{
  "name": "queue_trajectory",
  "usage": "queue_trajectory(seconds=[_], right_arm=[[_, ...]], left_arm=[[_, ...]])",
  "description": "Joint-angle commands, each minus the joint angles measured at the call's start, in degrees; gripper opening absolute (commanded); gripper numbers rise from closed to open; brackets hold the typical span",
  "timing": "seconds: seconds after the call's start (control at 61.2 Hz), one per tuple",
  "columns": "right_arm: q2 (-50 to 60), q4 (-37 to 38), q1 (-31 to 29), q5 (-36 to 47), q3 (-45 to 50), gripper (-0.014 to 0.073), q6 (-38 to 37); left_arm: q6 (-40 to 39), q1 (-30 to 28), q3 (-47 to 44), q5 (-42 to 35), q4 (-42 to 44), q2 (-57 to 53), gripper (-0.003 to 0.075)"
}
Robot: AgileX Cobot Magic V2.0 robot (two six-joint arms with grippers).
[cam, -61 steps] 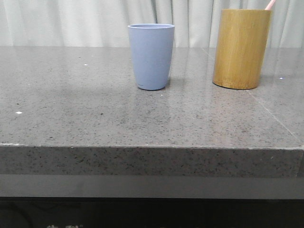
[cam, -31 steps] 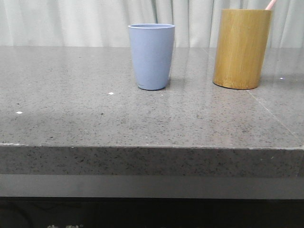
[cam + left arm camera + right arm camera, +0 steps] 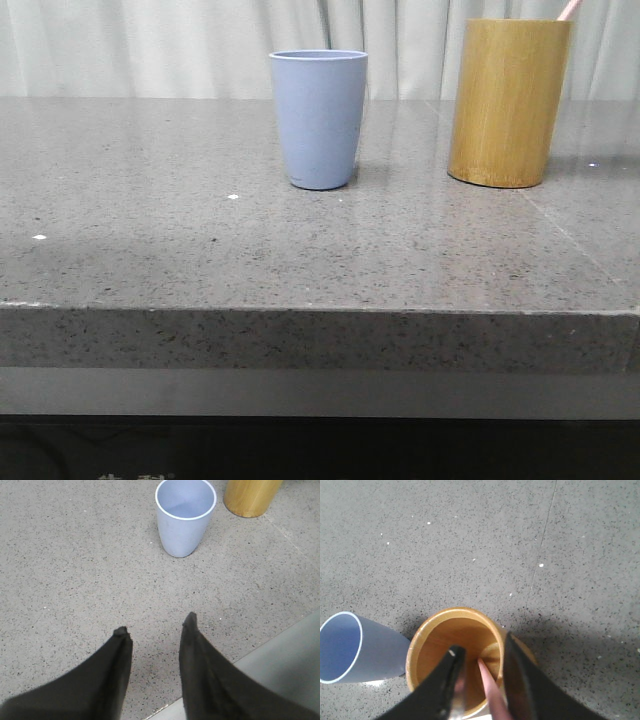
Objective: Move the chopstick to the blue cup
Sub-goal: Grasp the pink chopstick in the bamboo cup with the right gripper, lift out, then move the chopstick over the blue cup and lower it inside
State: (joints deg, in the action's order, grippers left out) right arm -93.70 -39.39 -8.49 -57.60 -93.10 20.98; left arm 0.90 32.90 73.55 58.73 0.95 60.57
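Note:
The blue cup (image 3: 318, 120) stands upright at the middle back of the table, and its inside looks bare in the left wrist view (image 3: 185, 517). To its right is a taller bamboo holder (image 3: 508, 103) with the pink chopstick (image 3: 569, 10) leaning out of its rim. My right gripper (image 3: 482, 645) hovers over the holder's mouth (image 3: 440, 645), open. The chopstick (image 3: 490, 685) rises between its two fingers, with a gap on one side. My left gripper (image 3: 156, 625) is open and holds nothing, high over the table in front of the blue cup.
The grey speckled stone table (image 3: 200, 250) has its front edge (image 3: 280, 650) just beside my left fingers in the left wrist view. White curtains (image 3: 150, 45) hang behind the table. The blue cup (image 3: 350, 647) stands close beside the holder.

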Motion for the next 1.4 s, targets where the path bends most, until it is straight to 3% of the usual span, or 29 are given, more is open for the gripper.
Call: queue_trajectory(seconds=[0.0,0.245,0.474,0.8,0.98,1.159,1.388], right_arm=[[2.2,-2.7,-0.1,1.5,-2.0,0.0120,0.8],[2.4,-2.3,-0.1,1.6,-2.0,-0.0071,0.8],[3.4,-0.6,-0.1,-1.2,-6.7,-0.0066,0.8],[6.1,7.0,1.5,-11.2,-24.6,-0.0066,0.8],[8.2,7.7,7.1,-10.9,-30.3,-0.0066,0.8],[7.5,8.1,17.2,-9.0,-30.5,-0.0066,0.8],[2.7,17.8,29.0,-6.1,-30.5,-0.0066,0.7]], left_arm=[[-0.4,0.4,1.4,-3.9,-0.1,-0.6,0.0240],[-0.4,0.4,1.4,-3.9,-0.1,-0.6,0.0240],[-0.4,0.4,1.4,-3.9,-0.1,-0.6,0.0241],[-0.4,0.4,1.4,-3.9,-0.1,-0.6,0.0240],[-0.4,0.4,1.4,-3.9,-0.1,-0.6,0.0241],[-0.4,0.4,1.4,-4.0,-0.1,-0.6,0.0240],[-0.4,0.4,1.4,-4.0,-0.1,-0.6,0.0240]])
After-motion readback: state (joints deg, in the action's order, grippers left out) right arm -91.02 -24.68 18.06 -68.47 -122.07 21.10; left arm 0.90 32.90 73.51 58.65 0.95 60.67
